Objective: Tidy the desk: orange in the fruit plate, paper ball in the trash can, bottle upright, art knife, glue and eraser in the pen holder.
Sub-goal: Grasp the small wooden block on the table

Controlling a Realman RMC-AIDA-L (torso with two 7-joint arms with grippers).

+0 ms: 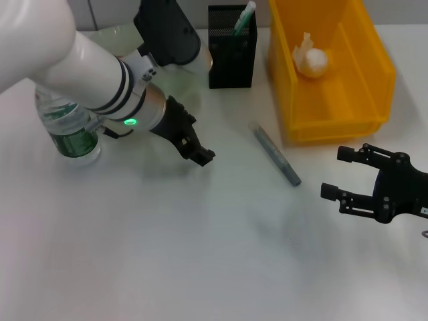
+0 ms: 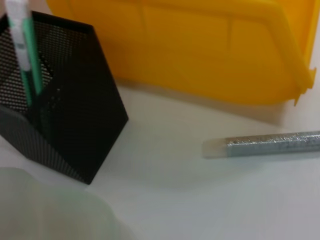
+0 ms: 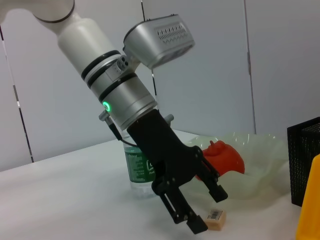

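Observation:
My left gripper [image 1: 204, 156] hovers low over the table between the bottle and the glue, open, holding nothing. In the right wrist view a small tan eraser [image 3: 216, 218] lies on the table just past that left gripper [image 3: 207, 210]; the head view hides it. The clear green-labelled bottle [image 1: 70, 127] stands upright. A grey glitter glue stick [image 1: 274, 152] lies flat near the black mesh pen holder [image 1: 232, 50], which holds a green-and-white art knife [image 1: 244, 17]. The paper ball [image 1: 311, 59] sits in the yellow bin [image 1: 374, 73]. A reddish orange [image 3: 222, 157] rests in the translucent plate [image 3: 255, 160]. My right gripper [image 1: 338, 174] is open at the right.
The left arm's white body covers the table's far left and most of the plate [image 1: 184, 80] in the head view. In the left wrist view the glue stick [image 2: 265, 145] lies right of the pen holder [image 2: 65, 125] and below the yellow bin [image 2: 200, 50].

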